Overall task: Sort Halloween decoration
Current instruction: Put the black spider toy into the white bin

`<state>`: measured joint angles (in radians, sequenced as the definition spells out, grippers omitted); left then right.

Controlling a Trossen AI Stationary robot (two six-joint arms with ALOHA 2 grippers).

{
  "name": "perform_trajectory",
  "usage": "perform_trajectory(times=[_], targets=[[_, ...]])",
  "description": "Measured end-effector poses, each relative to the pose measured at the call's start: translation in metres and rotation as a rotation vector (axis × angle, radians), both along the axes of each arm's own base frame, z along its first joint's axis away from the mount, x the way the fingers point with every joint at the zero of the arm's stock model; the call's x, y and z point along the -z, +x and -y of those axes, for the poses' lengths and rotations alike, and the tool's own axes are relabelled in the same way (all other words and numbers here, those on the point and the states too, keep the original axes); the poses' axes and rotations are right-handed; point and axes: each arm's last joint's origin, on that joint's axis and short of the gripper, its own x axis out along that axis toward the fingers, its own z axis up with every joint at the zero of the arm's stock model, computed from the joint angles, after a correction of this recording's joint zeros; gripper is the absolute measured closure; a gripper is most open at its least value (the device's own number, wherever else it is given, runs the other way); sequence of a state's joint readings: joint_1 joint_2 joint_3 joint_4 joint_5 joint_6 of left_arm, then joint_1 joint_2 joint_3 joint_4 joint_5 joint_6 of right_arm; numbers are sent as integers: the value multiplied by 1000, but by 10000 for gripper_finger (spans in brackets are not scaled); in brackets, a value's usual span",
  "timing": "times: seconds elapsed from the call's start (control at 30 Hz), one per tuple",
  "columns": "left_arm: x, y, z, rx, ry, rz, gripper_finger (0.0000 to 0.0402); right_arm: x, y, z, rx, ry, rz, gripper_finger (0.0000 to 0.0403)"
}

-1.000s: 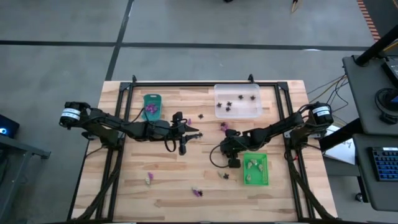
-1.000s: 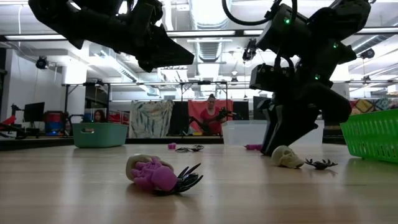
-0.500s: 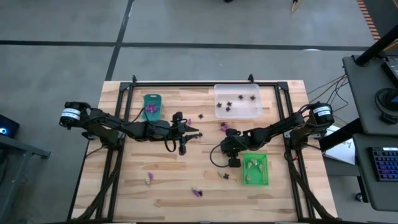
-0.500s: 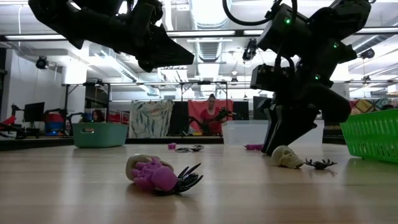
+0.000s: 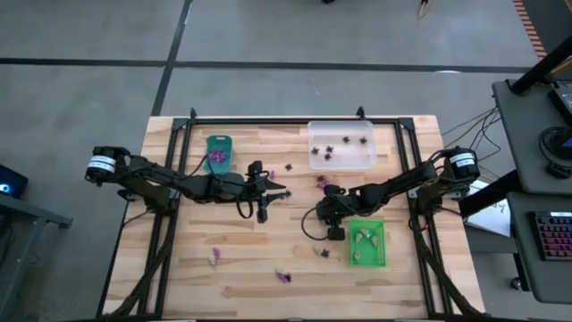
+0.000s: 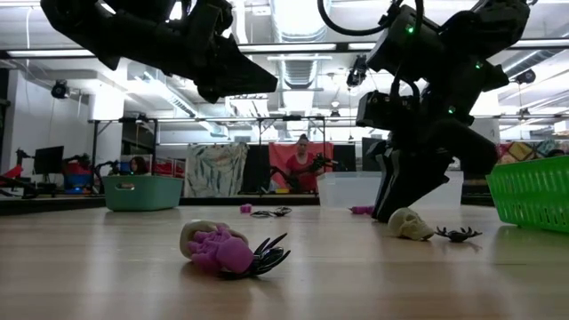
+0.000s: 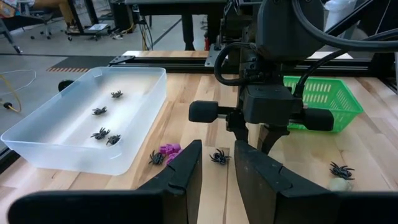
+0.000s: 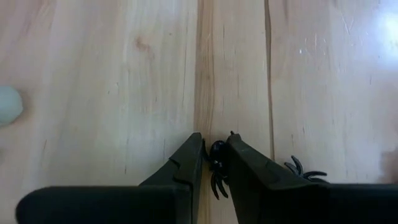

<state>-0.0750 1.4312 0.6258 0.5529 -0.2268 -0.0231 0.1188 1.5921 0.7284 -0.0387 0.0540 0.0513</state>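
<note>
Halloween decoration pieces lie scattered around the green tray (image 5: 367,243) seen from above: black spiders in the clear tray (image 5: 341,145) beyond it, my right gripper (image 5: 323,216) just beside its far-left corner, my left gripper (image 5: 284,190) waiting farther left, fingers narrowly apart. Level with the table, a cream skull (image 6: 409,223) sits beside my right fingers, left of the green tray. From my right wrist, my fingers pinch a black spider (image 8: 217,167) lengthwise between them, another spider (image 8: 303,172) just beside.

Right gripper (image 8: 214,152) tipped steeply down at mid-tabletop, fingers (image 8: 186,165) pinched nearly together; left gripper (image 7: 216,163) hovers level, reaching inward, fingers slightly parted.
</note>
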Motion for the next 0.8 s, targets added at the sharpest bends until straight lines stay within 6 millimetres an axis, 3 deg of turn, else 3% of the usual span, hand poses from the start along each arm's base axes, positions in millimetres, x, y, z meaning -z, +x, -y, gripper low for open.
perform_trajectory(times=[0.53,0.8], targets=[[0,0,0,0,0,0,325,-26,20,-2,25,33,99,394],[10,2,0,1,6,-54,325,-47,21,-2,124,68,-124,394]])
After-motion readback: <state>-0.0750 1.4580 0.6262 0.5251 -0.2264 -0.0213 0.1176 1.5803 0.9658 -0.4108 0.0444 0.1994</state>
